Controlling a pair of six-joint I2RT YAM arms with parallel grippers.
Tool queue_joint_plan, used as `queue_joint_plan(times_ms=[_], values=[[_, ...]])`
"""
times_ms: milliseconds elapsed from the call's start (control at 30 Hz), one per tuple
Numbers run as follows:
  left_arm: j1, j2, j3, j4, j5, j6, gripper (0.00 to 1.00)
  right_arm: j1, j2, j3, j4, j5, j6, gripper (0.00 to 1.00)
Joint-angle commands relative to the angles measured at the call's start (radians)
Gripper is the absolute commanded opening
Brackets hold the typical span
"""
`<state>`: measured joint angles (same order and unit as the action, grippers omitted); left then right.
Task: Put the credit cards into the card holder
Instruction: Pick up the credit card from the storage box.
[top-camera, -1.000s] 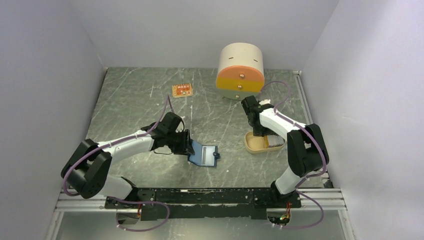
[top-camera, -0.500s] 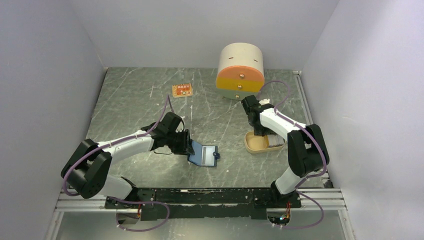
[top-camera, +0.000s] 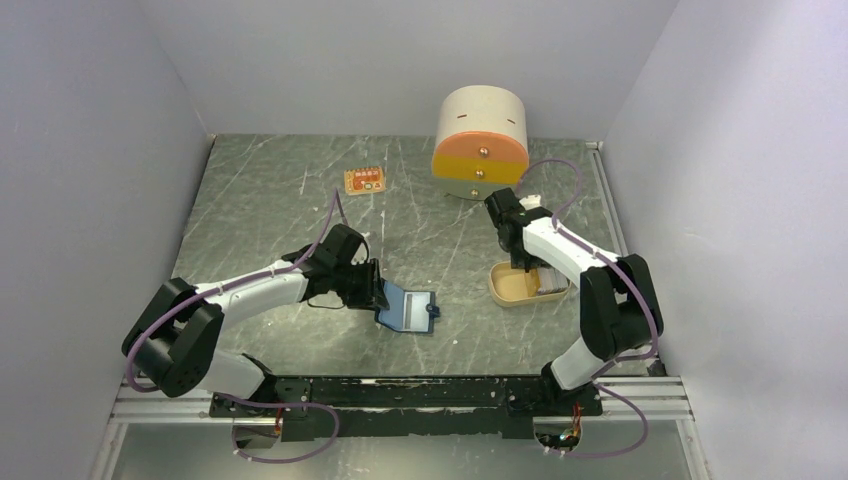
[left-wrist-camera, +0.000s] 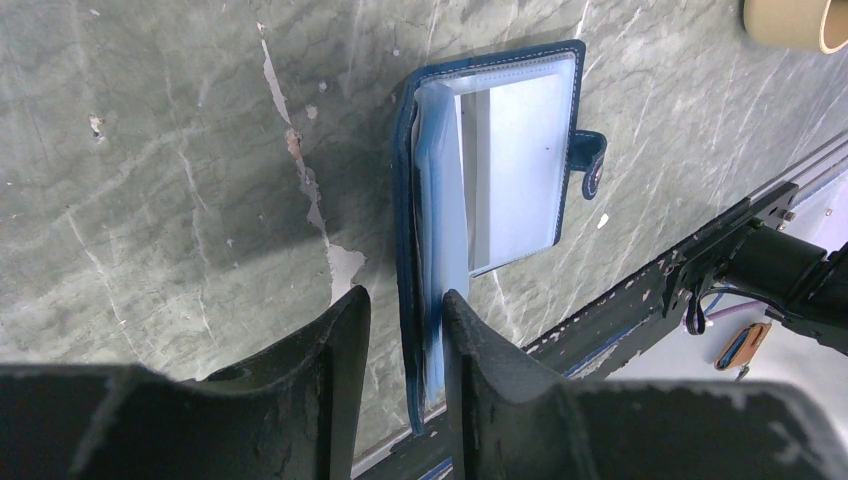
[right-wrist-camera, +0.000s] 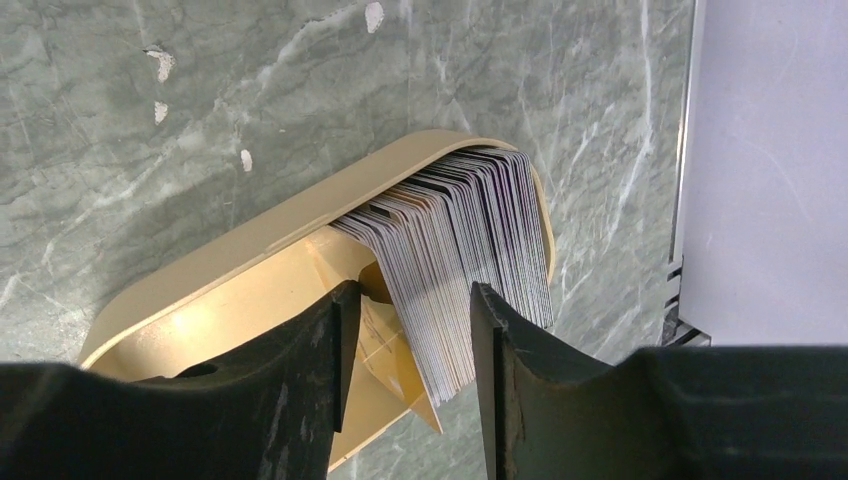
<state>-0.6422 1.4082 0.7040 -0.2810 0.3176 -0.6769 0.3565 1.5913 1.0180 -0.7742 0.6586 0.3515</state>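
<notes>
The card holder (top-camera: 410, 308) lies open on the marbled table, navy outside and pale blue inside (left-wrist-camera: 520, 170). Its left flap and clear sleeves stand on edge between the fingers of my left gripper (top-camera: 380, 298) (left-wrist-camera: 402, 295). The right finger (left-wrist-camera: 470, 350) touches the sleeves, and a strip of table shows between the left finger and the cover. Several credit cards (top-camera: 548, 283) (right-wrist-camera: 470, 230) stand fanned on edge in a tan oval tray (top-camera: 505, 290) (right-wrist-camera: 250, 270). My right gripper (top-camera: 522, 268) (right-wrist-camera: 410, 290) is lowered over them, open, with part of the stack between its fingers.
A cream-and-orange round drawer unit (top-camera: 481, 140) stands at the back, just behind the right arm. A small orange tag (top-camera: 365, 181) lies at the back left. The black mounting rail (top-camera: 420, 392) runs along the near edge, and grey walls close in both sides.
The right gripper's jaws have narrowed around the card stack and its wrist has shifted slightly. The left arm and the card holder have not moved.
</notes>
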Motion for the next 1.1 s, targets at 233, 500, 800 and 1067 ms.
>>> queue_joint_plan(times_ms=[233, 500, 800, 1067], values=[[0.006, 0.002, 0.011, 0.014, 0.003, -0.007, 0.37, -0.012, -0.039, 0.020, 0.007, 0.008, -0.030, 0.41], [0.006, 0.008, 0.014, 0.013, -0.002, -0.006, 0.37, -0.013, -0.049, 0.024, 0.007, -0.002, -0.034, 0.35], [0.006, 0.007, 0.013, 0.017, 0.003, -0.010, 0.37, -0.011, -0.062, 0.034, 0.006, -0.021, -0.038, 0.28], [0.006, 0.011, 0.015, 0.019, 0.005, -0.012, 0.37, -0.011, -0.087, 0.037, 0.002, -0.043, -0.039, 0.24]])
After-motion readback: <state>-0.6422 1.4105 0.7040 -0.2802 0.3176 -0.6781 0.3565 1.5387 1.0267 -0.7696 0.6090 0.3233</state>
